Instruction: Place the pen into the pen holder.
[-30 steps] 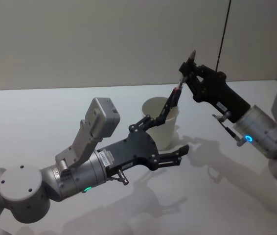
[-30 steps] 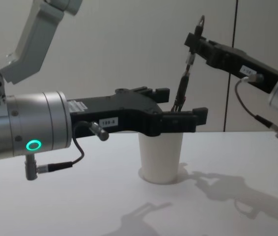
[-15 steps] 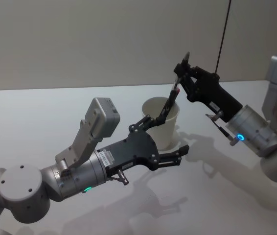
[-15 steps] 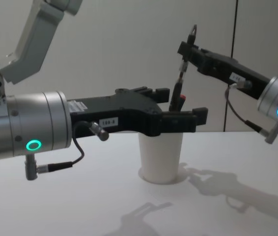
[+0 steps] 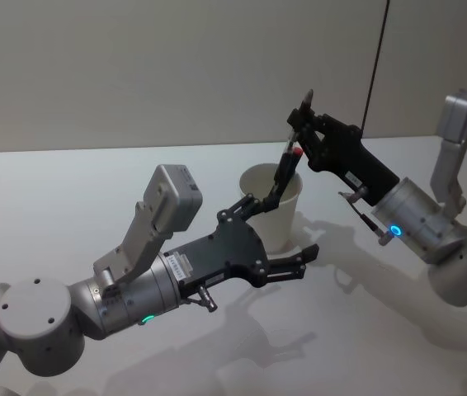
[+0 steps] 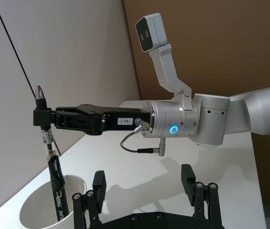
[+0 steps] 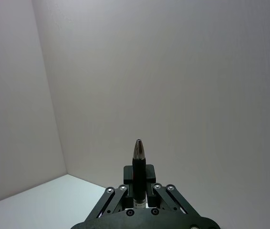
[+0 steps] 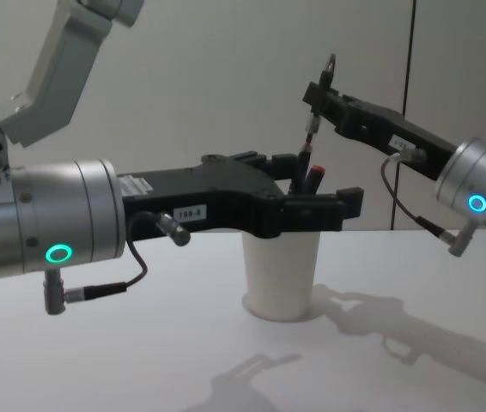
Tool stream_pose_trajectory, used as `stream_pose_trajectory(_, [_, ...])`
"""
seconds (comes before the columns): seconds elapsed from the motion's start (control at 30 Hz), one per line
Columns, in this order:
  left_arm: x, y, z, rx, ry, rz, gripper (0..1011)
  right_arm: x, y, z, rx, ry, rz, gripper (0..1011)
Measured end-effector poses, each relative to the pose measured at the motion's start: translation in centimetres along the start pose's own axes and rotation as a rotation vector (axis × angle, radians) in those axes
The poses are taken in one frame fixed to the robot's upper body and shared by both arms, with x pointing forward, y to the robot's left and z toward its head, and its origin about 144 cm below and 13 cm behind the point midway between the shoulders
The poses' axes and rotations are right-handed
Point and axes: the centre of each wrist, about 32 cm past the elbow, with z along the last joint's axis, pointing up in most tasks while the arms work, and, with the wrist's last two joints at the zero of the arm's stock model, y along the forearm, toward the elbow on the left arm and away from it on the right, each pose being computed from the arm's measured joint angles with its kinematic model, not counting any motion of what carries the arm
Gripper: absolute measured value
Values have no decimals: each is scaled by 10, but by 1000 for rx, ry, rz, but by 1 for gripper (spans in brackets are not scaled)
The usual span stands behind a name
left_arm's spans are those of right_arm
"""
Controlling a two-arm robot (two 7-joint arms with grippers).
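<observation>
pen (image 5: 281,180), black with a silver tip, pinched upright in right gripper (image 5: 302,125), lower end inside white pen holder (image 5: 285,221)

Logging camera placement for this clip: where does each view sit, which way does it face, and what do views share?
Head: high, looking down at the white cup; both arms, left claw open beside the cup.
Chest: low, looking across the table; right claw gripping the pen over the cup.
Left wrist: faces the right arm.
Right wrist: faces the wall, pen tip between its fingers.
Three views share pen and cup.
</observation>
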Motion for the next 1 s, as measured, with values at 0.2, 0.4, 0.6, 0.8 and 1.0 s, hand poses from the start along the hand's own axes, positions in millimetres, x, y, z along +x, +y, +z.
stream_pose_trajectory(0.2, [0,0,0,0,0,0,1003,0,5,-1,12,4,-3,140])
stream_pose_trajectory(0.4, [0,0,0,0,0,0,1002,-1,9,-2,20,6,-5,140])
stream_pose_trajectory(0.6, [0,0,0,0,0,0,1002,-1,13,-4,17,10,-5,140])
stream_pose_trajectory(0.8, [0,0,0,0,0,0,1003,-2,17,-7,3,13,-2,140])
stream_pose_trajectory(1.0, [0,0,0,0,0,0,1003,-3,20,-10,-15,16,1,158])
